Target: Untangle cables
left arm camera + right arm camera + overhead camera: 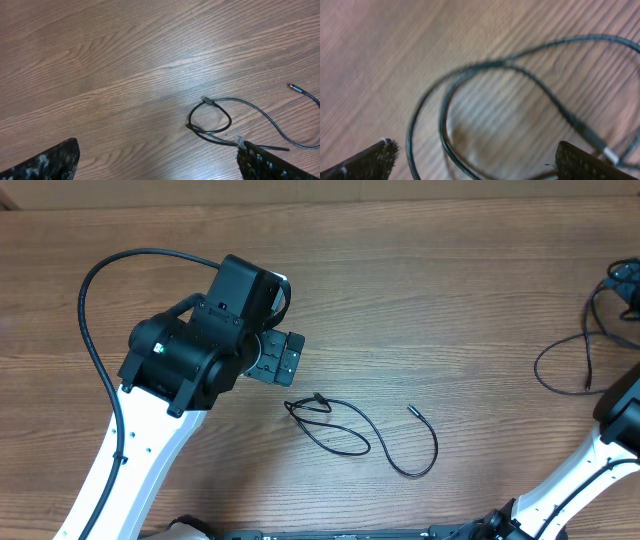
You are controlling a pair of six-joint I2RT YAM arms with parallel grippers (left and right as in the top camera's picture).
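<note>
One thin black cable (352, 432) lies in loose loops at the table's middle, with small plugs at both ends. My left gripper (281, 357) hangs just up and left of it. In the left wrist view that gripper (157, 167) is open, and the cable (215, 122) runs by its right finger (270, 165) with nothing between the fingers. A second black cable (565, 360) loops at the far right. In the right wrist view my right gripper (477, 165) stands open above this cable (470, 70), whose strands (445, 130) pass between the fingers, untouched.
The wooden table (450, 270) fills the views. The left arm's thick black wire (95, 290) arcs over the left side. The right arm (620, 425) enters at the right edge, next to a dark bunch (622, 280) at the top right.
</note>
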